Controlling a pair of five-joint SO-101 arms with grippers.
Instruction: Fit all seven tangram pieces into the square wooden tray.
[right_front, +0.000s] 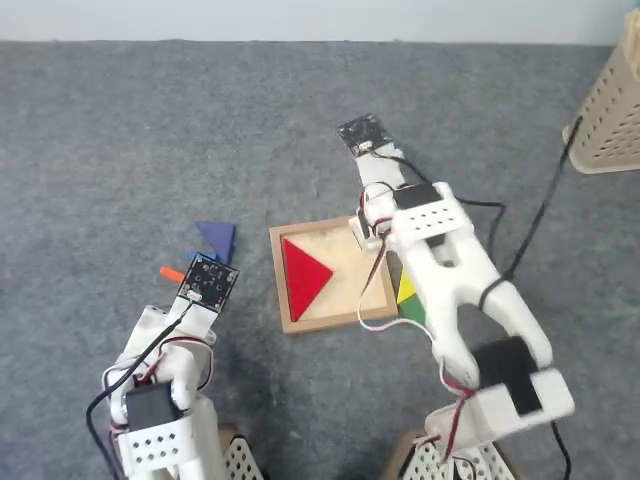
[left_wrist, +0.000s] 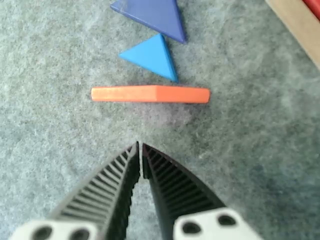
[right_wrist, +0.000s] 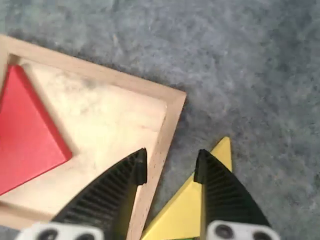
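The square wooden tray (right_front: 287, 322) lies mid-table with a red triangle (right_front: 303, 275) in its left part. My right gripper (right_wrist: 170, 162) is open astride the tray's right rim (right_wrist: 167, 125). One finger hangs over the bare tray floor, the other over a yellow triangle (right_wrist: 185, 215) lying outside the tray. Left of the tray lie an orange parallelogram (left_wrist: 150, 94), a light blue triangle (left_wrist: 151, 56) and a dark blue triangle (left_wrist: 152, 15). My left gripper (left_wrist: 140, 147) is shut and empty, just short of the orange piece.
A green piece (right_front: 412, 308) lies beside the yellow triangle (right_front: 406, 290), partly under the right arm (right_front: 440, 250). A beige slotted basket (right_front: 612, 110) stands at the far right. Grey carpet covers the table.
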